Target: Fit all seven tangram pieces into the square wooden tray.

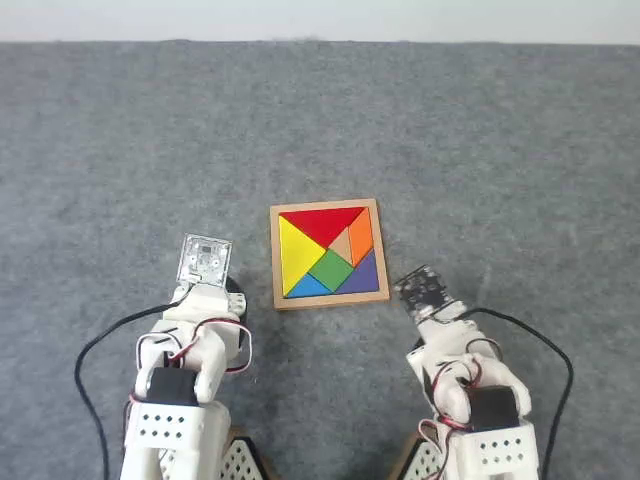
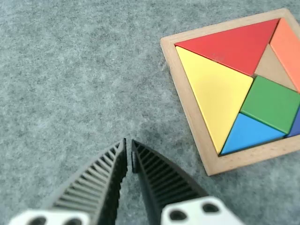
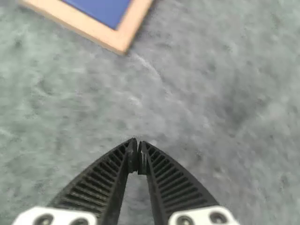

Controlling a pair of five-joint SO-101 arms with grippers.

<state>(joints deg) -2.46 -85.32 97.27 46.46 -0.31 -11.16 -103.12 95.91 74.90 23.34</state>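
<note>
Shut tip to tip, with nothing between, at the left gripper point(image 2: 129, 143); the same at the right gripper point(image 3: 138, 144). Below both, only grey mat point(image 1: 480, 150). Left arm point(image 1: 190, 370) at lower left of the high view, right arm point(image 1: 465, 385) at lower right, both folded low and pointing toward the tray point(image 1: 274, 262) at the centre, near it but apart. Inside the tray, seven pieces flat, edge to edge: red triangle point(image 1: 325, 222), yellow triangle point(image 1: 295, 255), orange piece point(image 1: 361, 238), tan triangle point(image 1: 342, 243), green square point(image 1: 331, 268), light blue triangle point(image 1: 308, 286), dark blue piece point(image 1: 362, 273). Looks finished; probably nothing left to place.

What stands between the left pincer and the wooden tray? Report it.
Nothing visible does. Bare grey mat lies between the left pincer and the wooden tray, and the tangram pieces already sit inside the tray.
</note>
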